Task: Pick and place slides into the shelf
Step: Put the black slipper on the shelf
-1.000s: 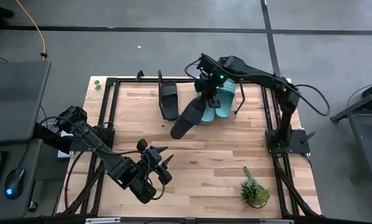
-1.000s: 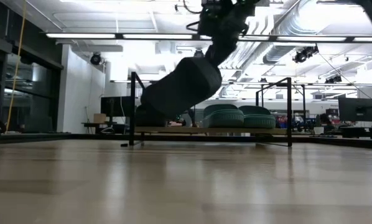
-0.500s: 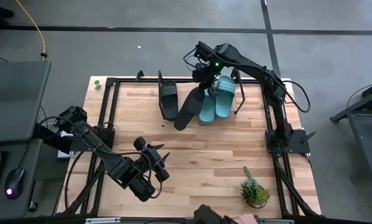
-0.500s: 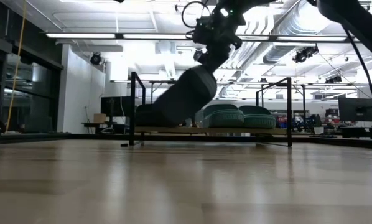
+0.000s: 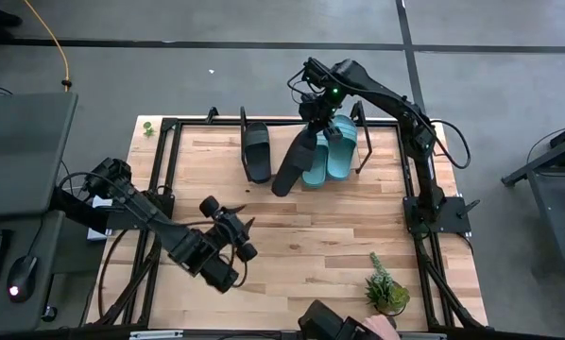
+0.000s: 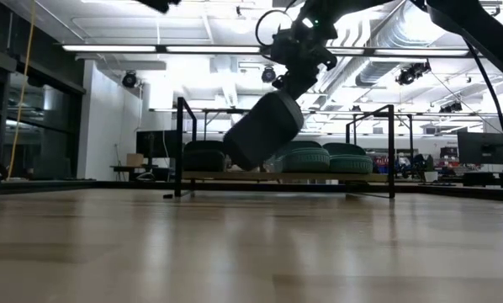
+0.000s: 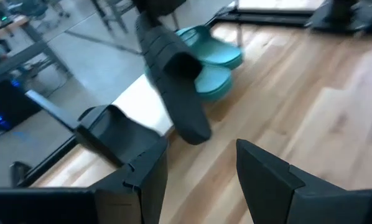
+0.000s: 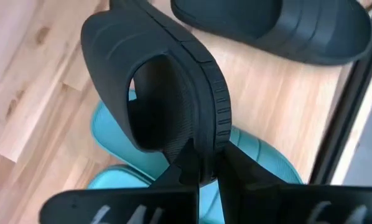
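Observation:
My right gripper [image 5: 314, 115] is shut on a black slide [image 5: 294, 162] that hangs slanting over the shelf's front edge; it also shows in the low view as the black slide [image 6: 262, 130]. On the shelf [image 5: 228, 142], a light board in a black tube frame, another black slide [image 5: 256, 151] lies flat on its sole, and two teal slides [image 5: 332, 151] lie side by side just right of the held one. My left gripper [image 5: 242, 229] is open above the tabletop, nearer and to the left, touching nothing. My right gripper pinches the black slide between its two fingers [image 8: 192, 163] at the sole's edge on its upper end [image 8: 206, 138], coming from above. The slide is lifted clear and hangs tilted, with its strap [image 8: 120, 56] and lower end [image 5: 282, 188] pointing down toward the table's near left.
A small potted plant [image 5: 386, 289] stands near the table's right near corner. A person's hand with a dark object [image 5: 344, 327] shows at the near edge. Black shelf posts [image 6: 181, 143] rise beside the slides. Bare tabletop [image 5: 311, 236] lies between the two arms.
My right gripper has moved toward the far edge, over the shelf, carrying the black slide; the slide's lower end has come closer to the shelf and it hangs steeper. My left gripper has shifted a little toward the far edge. A hand has come in at the near edge.

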